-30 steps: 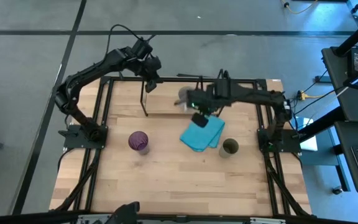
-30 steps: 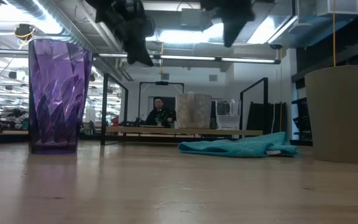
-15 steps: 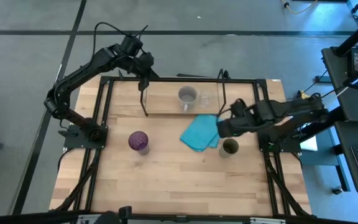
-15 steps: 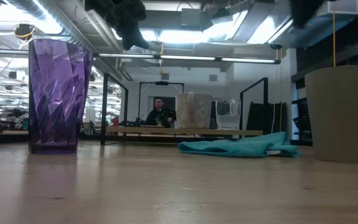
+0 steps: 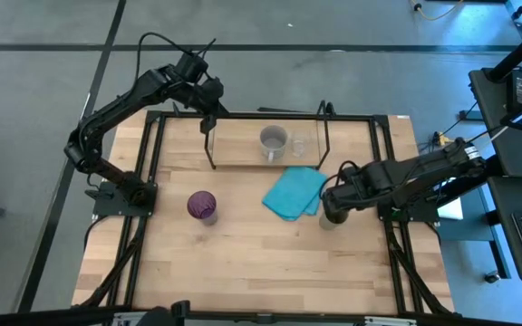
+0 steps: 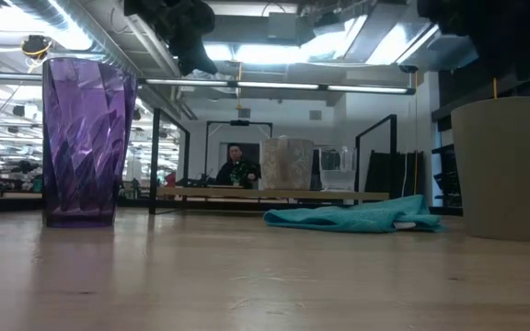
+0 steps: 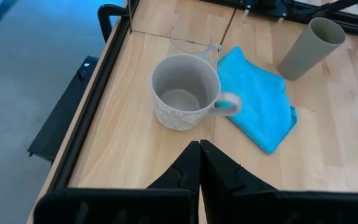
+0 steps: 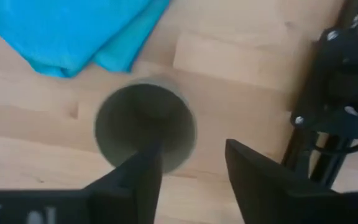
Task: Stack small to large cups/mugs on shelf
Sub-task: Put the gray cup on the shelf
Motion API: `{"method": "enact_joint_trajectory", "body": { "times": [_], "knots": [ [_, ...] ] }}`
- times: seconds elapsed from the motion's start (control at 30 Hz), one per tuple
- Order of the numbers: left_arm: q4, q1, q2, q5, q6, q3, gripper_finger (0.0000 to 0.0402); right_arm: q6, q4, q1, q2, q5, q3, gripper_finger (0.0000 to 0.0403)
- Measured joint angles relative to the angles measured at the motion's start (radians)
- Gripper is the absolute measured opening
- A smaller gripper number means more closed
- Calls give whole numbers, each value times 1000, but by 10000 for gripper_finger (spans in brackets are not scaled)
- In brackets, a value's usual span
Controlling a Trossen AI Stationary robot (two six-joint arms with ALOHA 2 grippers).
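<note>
High view: the right gripper (image 5: 332, 210) had swung from the shelf (image 5: 265, 142) to above the green cup (image 8: 145, 125), fingers spread for its rim; the left gripper (image 5: 208, 121) stayed closed at the shelf's left end.

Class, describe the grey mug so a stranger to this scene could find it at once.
Start at the black wire shelf along the table's far edge. On its wooden base stand two vessels side by side; the grey mug is the wider, opaque one with a handle, beside a small clear glass that you can see through.
</note>
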Motion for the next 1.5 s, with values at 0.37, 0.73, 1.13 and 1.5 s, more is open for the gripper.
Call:
{"method": "enact_joint_trajectory", "body": {
  "times": [0.37, 0.73, 1.13, 1.5],
  "knots": [
    [2, 0, 0, -8, -2, 0, 0, 61, 134, 60, 1, -28, -134, 189],
    [2, 0, 1, -8, -23, 0, 0, 91, 318, 67, 2, -27, -283, 179],
    [1, 0, 1, -8, -38, 0, 0, 79, 272, 66, 1, 34, -243, 55],
    [-39, 0, 1, -81, -60, 0, 0, -177, 279, -38, 2, 43, -171, 12]
  ]
}}
